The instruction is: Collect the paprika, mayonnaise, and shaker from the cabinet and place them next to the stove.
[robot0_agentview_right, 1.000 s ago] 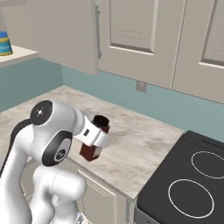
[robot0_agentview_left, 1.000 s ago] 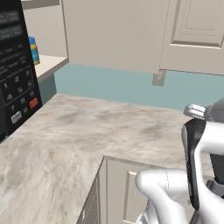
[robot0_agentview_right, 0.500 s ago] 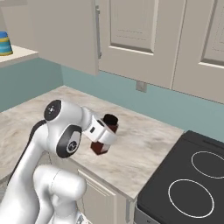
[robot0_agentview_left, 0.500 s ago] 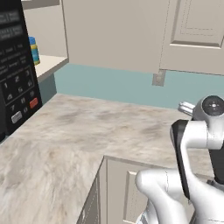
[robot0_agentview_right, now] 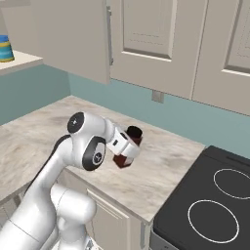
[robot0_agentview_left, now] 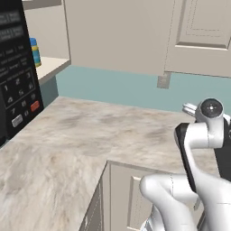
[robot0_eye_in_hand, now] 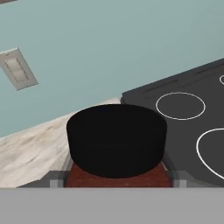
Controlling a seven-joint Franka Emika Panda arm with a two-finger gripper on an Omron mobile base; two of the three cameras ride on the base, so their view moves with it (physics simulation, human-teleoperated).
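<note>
Since a second ago your arm has swung the paprika (robot0_agentview_right: 128,146) out over the counter (robot0_agentview_right: 161,163) toward the stove (robot0_agentview_right: 205,205) at 4 o'clock; the gripper (robot0_agentview_right: 125,150) is clenched on the bottle, tilted, black cap showing. No label is readable. Mayonnaise (robot0_agentview_right: 6,49) sits on the cabinet (robot0_agentview_right: 19,61) shelf at 10 o'clock, beside the microwave (robot0_agentview_left: 16,90).

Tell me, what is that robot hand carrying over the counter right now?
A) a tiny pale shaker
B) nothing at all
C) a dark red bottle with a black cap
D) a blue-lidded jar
C: the gripper is closed around the paprika, a dark red bottle with a black cap, above the counter near the stove; the hand view shows that black cap between the fingers, while the mayonnaise sits on the cabinet shelf.
</note>
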